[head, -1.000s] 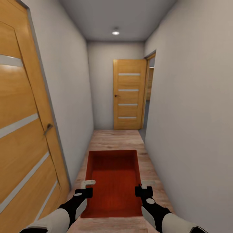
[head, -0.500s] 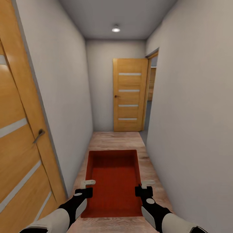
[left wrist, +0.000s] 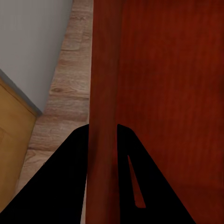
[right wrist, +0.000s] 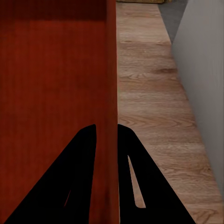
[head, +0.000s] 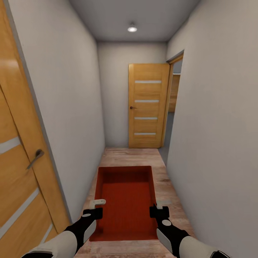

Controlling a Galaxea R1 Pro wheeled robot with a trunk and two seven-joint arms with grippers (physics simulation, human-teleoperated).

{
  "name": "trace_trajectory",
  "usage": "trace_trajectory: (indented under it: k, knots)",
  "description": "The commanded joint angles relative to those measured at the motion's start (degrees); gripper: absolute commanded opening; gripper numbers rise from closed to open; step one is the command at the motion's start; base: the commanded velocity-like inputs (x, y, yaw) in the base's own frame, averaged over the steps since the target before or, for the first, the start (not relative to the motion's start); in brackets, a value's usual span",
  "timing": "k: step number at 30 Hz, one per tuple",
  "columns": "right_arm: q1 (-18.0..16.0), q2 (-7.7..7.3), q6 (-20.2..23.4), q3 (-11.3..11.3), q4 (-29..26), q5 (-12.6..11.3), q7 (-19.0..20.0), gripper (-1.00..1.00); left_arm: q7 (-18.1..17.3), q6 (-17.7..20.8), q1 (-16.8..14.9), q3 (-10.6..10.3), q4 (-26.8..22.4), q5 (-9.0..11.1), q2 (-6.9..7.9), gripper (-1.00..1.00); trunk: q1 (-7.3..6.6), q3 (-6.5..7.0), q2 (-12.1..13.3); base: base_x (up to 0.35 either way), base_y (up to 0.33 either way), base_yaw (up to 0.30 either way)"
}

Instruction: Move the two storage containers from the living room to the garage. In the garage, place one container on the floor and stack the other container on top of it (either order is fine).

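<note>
Transit stage of the carry. One storage container (head: 125,200), an orange-red open-top bin, is held level in front of the robot's trunk, above the light wood plank floor (head: 132,156) of a narrow white-walled corridor. The left gripper (head: 94,207) pinches the bin's left wall, and the left wrist view shows the dark fingers (left wrist: 70,177) astride that wall with the ribbed interior to one side. The right gripper (head: 160,206) pinches the opposite wall in the same manner, its fingers (right wrist: 135,177) closed on the rim. The bin is empty. A light-wood door with frosted strips (head: 147,106) stands at the corridor's far end beside an open doorway (head: 173,104) on the right, and a second door with a lever handle (head: 34,158) lies close on the left. Grey floor is in sight only through the open doorway, so the garage is judged not yet reached and placement has not begun. The next move calls for driving forward between the walls, keeping both pinches firm and the bin level, and clearing the left door and the right wall.
</note>
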Motion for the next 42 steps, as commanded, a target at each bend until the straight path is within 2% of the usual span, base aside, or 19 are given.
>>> trace_trajectory:
  k: [1,42]
  knots:
    - [-0.1,-0.02,-2.2,-0.3,-0.2,0.9,0.0,-1.0,0.5,0.0,0.0,0.8,0.1,0.6,1.13,-1.0,0.05,-0.1,-0.1,0.325,0.0,0.0]
    - [-0.1,-0.02,-2.2,-0.3,-0.2,0.9,0.0,-1.0,0.5,0.0,0.0,0.8,0.1,0.6,1.13,-1.0,0.05,-0.1,-0.1,0.325,0.0,0.0]
